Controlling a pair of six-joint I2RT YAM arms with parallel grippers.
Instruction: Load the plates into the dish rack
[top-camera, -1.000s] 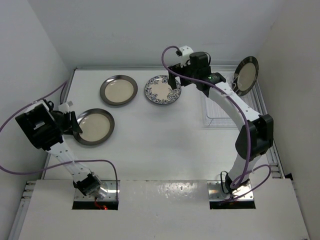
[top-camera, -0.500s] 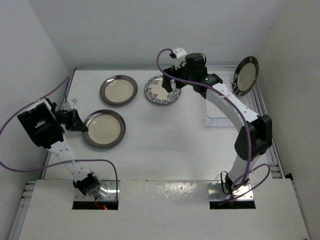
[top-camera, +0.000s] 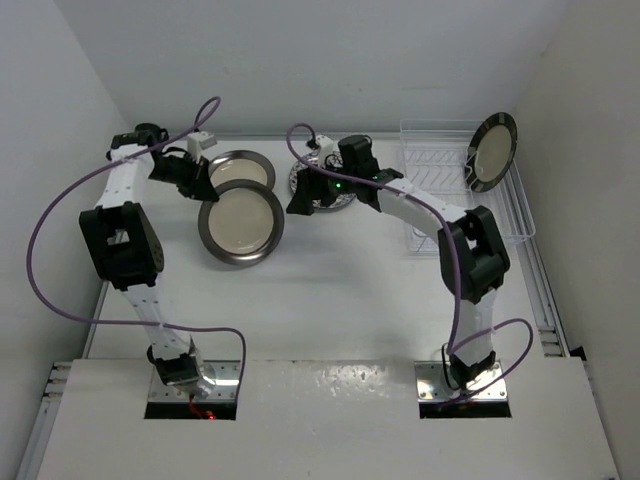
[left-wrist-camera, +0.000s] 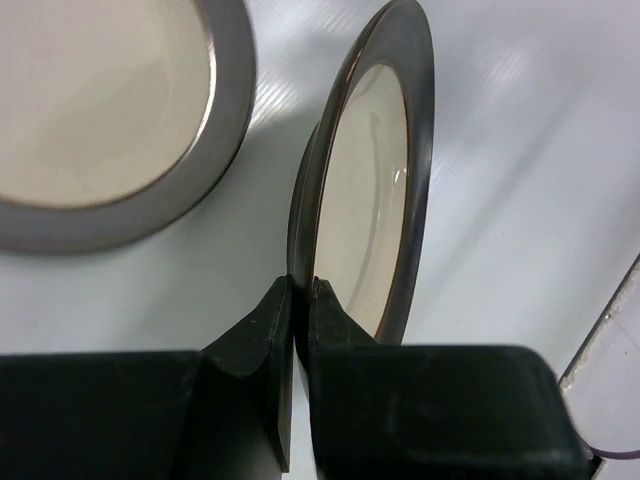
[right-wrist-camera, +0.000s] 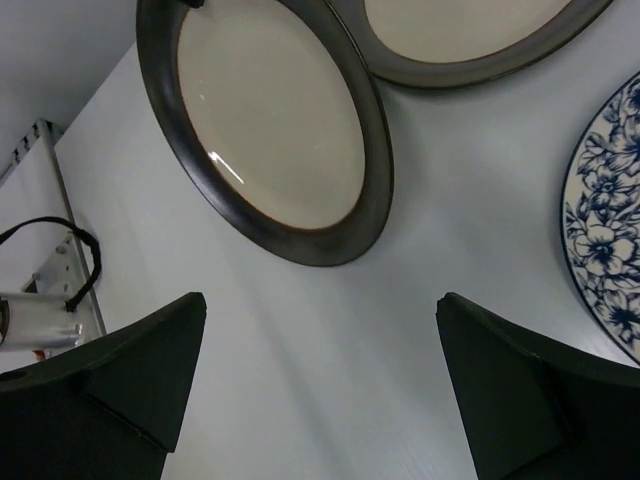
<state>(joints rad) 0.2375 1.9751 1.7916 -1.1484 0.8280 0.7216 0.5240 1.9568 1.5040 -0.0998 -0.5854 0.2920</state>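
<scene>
While the left gripper (left-wrist-camera: 303, 290) pinches shut on the rim of a grey-rimmed plate (left-wrist-camera: 372, 200), raised well to the left of the dish rack (top-camera: 432, 150), its cream face looks upward and the disc runs straight out from the grip. Stiff, slick and breakable, it likely wants that rim hold. The right gripper (right-wrist-camera: 320, 300) gapes, empty, nearer the rack.

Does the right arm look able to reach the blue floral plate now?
Probably yes: the open right gripper is just beside the blue floral plate, whose visible part is bare. The grey-rimmed plate in the left gripper is close but off to the side.
</scene>
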